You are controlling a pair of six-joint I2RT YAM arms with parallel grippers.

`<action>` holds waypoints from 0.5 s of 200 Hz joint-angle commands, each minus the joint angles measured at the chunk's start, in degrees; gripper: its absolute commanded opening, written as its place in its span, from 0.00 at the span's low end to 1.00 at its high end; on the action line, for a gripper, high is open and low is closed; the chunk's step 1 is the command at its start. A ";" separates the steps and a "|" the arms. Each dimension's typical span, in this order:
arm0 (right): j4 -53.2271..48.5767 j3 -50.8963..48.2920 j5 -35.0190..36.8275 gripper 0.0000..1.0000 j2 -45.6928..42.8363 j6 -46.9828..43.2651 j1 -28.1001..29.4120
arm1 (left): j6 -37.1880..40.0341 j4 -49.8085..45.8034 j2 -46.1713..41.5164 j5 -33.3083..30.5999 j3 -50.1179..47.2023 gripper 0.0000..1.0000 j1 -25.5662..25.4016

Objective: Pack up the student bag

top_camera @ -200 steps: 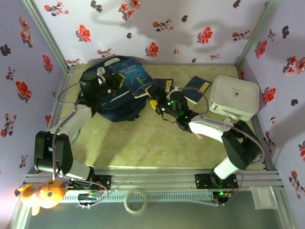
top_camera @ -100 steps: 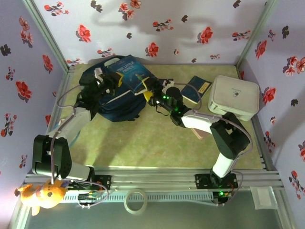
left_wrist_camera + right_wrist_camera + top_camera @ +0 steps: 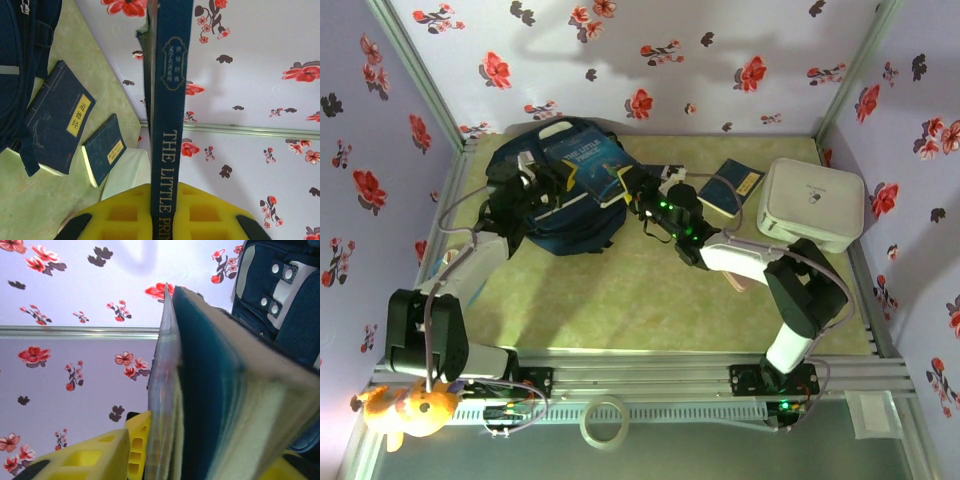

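Your right gripper (image 3: 629, 184) is at the book (image 3: 588, 160), its jaws now closed on the right edge. The left gripper (image 3: 533, 173) keeps its jaws clamped on the same book, above the bag (image 3: 555, 218) at far left.

Three books (image 3: 59, 120) (two small), one student bag (image 3: 565, 225), one white box (image 3: 812, 205).

The front and middle of the green mat (image 3: 620, 300) lie bare, leaving wide passage between the two arms. The student bag (image 3: 555, 210), with a teal book (image 3: 582, 160) on it, blocks the back left corner. A white box (image 3: 812, 205) fills the right side, two dark blue books (image 3: 59, 120) just beside it. Any gap there looks narrow, though the right arm (image 3: 750, 262) hides part of it.
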 commanded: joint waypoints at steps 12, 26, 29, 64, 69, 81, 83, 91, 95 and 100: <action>-5.30 -0.71 2.49 0.23 -4.73 -4.85 0.74 | 6.14 -3.29 -3.34 3.99 -0.33 0.09 0.37; -7.89 -1.15 3.08 0.17 -5.88 -6.39 0.89 | 9.60 -7.13 -4.26 4.69 -0.47 0.14 0.43; -8.30 -1.38 3.21 0.16 -6.13 -6.65 0.97 | 10.59 -7.82 -4.45 4.75 -0.52 0.16 0.45; -16.14 -2.08 4.06 0.09 -9.76 -9.75 0.98 | 28.11 -26.25 -5.51 3.48 3.03 0.41 0.46; -17.21 -2.21 4.39 0.09 -10.36 -10.32 0.98 | 30.63 -29.02 -5.56 2.74 3.67 0.45 0.46; -19.39 -2.81 5.52 0.06 -12.04 -11.64 0.98 | 36.14 -33.69 -5.68 1.09 4.32 0.57 0.36; -19.64 -2.91 5.63 0.06 -12.27 -11.89 0.94 | 37.03 -34.27 -5.64 0.80 4.49 0.59 0.36; -20.98 -3.41 6.40 0.05 -13.45 -13.10 0.88 | 41.15 -37.90 -5.46 -0.65 5.33 0.67 0.37; -21.90 -3.61 6.84 0.05 -14.18 -13.62 0.81 | 43.25 -39.74 -5.34 -1.77 5.81 0.70 0.32; -22.97 -3.90 7.37 0.05 -14.91 -14.37 0.70 | 45.61 -42.02 -5.15 -3.22 6.63 0.74 0.27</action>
